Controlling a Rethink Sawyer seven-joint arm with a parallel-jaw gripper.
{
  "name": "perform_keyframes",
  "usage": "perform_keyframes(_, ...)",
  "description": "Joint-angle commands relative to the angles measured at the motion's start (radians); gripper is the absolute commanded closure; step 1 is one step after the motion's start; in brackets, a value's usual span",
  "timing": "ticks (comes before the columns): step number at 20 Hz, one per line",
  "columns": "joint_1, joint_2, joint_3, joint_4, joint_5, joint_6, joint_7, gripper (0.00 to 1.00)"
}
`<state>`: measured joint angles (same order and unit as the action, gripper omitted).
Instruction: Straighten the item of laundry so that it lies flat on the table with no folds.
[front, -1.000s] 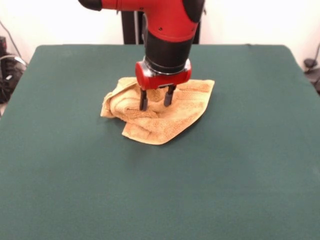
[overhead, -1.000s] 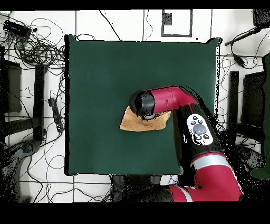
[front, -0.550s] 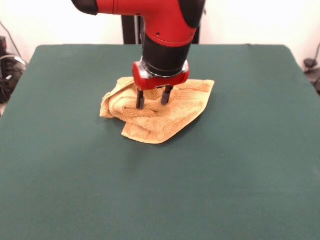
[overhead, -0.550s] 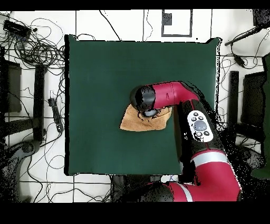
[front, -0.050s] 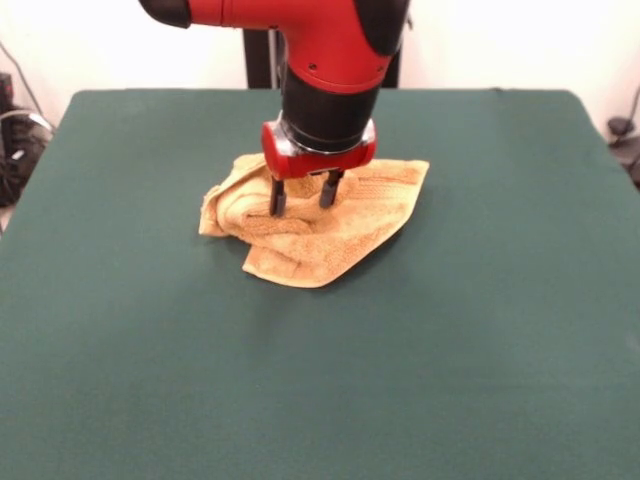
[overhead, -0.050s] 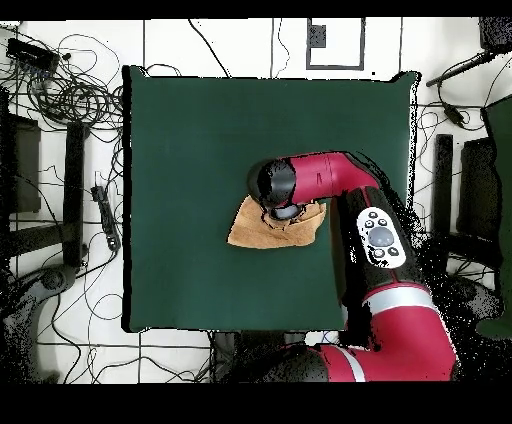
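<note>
The item of laundry (front, -0.050s: 335, 240) is an orange-tan towel, crumpled and folded over itself in the middle of the green table (front, -0.050s: 480, 330). Its left part is bunched into thick rolls; a flatter corner points to the right rear. My gripper (front, -0.050s: 300, 200) hangs straight down over the bunched left-centre part, open, with both dark fingertips (front, -0.050s: 277, 203) at the top of the folds and nothing gripped. In the overhead view the towel (overhead, -0.050s: 255, 232) pokes out beside the red arm's wrist (overhead, -0.050s: 285, 185), which hides the gripper.
Green table cloth (overhead, -0.050s: 200, 130) stretches wide on every side of the towel. Cables and stands (overhead, -0.050s: 60, 90) lie on the floor beyond the table's edges. The red arm (overhead, -0.050s: 385, 290) crosses one side of the table.
The gripper has shifted slightly left and toward the far side over the towel, staying open. The towel keeps its shape.
</note>
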<state>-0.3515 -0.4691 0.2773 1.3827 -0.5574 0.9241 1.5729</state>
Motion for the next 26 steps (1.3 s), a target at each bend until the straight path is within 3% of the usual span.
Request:
perform_keyframes(1,0.031,0.036,0.072,0.083,0.021,0.055,-0.08,0.0)
perform_keyframes(8,0.05,0.069,0.026,0.091,0.018,0.112,-0.034,0.0)
perform_keyframes(19,0.106,0.097,-0.012,0.036,-0.039,0.335,-0.125,0.0)
perform_keyframes(26,0.119,0.112,-0.023,0.02,-0.076,0.412,-0.15,0.0)
